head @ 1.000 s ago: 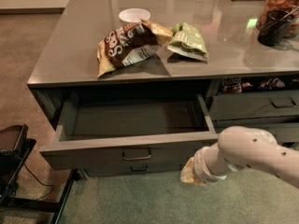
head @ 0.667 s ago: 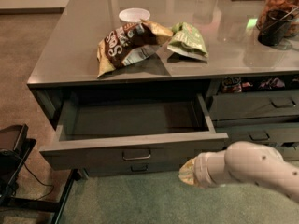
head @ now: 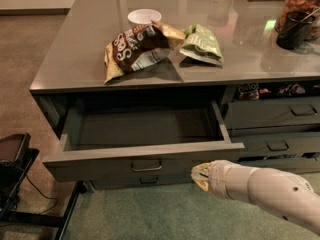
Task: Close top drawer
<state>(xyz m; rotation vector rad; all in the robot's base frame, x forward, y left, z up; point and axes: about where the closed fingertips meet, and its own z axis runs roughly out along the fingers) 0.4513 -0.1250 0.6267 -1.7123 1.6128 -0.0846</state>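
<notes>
The top drawer (head: 142, 129) is pulled far out of the grey cabinet, and its deep grey box is empty. Its front (head: 100, 167) faces me with a small metal pull (head: 146, 166) at its middle. My gripper (head: 200, 176) comes in from the lower right on a cream arm. Its tip is just below and in front of the right end of the drawer front, close to it; I cannot tell whether it touches.
On the cabinet top (head: 75, 64) lie a brown chip bag (head: 135, 46), a green bag (head: 202, 43) and a white bowl (head: 144, 16). A dark jar (head: 300, 16) stands at the right. More drawers (head: 272, 115) are to the right. A black stand (head: 15, 169) is on the left.
My arm has moved a little up and to the side, and the gripper tip is still just under the right part of its front. The drawer has not moved.
</notes>
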